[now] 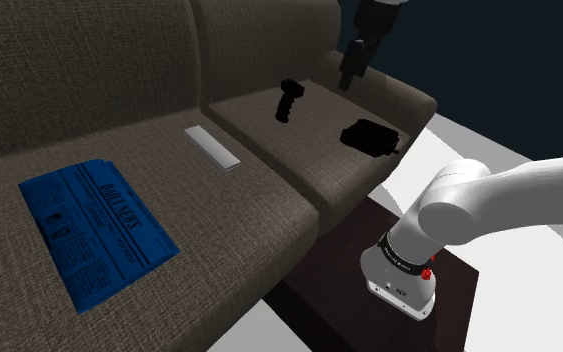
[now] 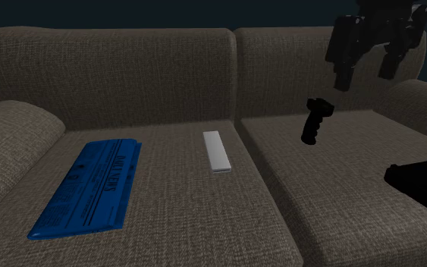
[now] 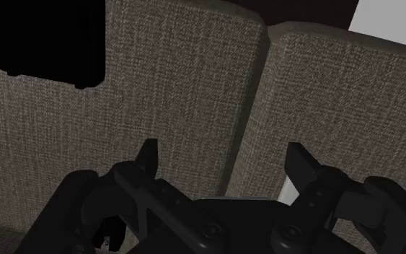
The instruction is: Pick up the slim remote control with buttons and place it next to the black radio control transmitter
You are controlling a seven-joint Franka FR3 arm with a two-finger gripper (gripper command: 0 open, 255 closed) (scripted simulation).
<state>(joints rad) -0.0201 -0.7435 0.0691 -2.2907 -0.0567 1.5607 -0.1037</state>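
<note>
Nothing done yet. Remote [image 1: 212,148] lay untouched near newspaper [image 1: 94,230]. Gripper [image 1: 352,78] wide, empty, high, well apart from newspaper. Left: grasp, carry, set beside transmitter [image 1: 371,135].

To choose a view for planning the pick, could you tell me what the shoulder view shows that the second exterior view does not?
Shoulder view, not the second exterior: the white arm and its dark stand. Second exterior, not the shoulder: the sofa's rounded armrest at that view's left. Both: blue newspaper, white slim remote, black pistol-grip handle, black boxy transmitter, and the black gripper.
</note>
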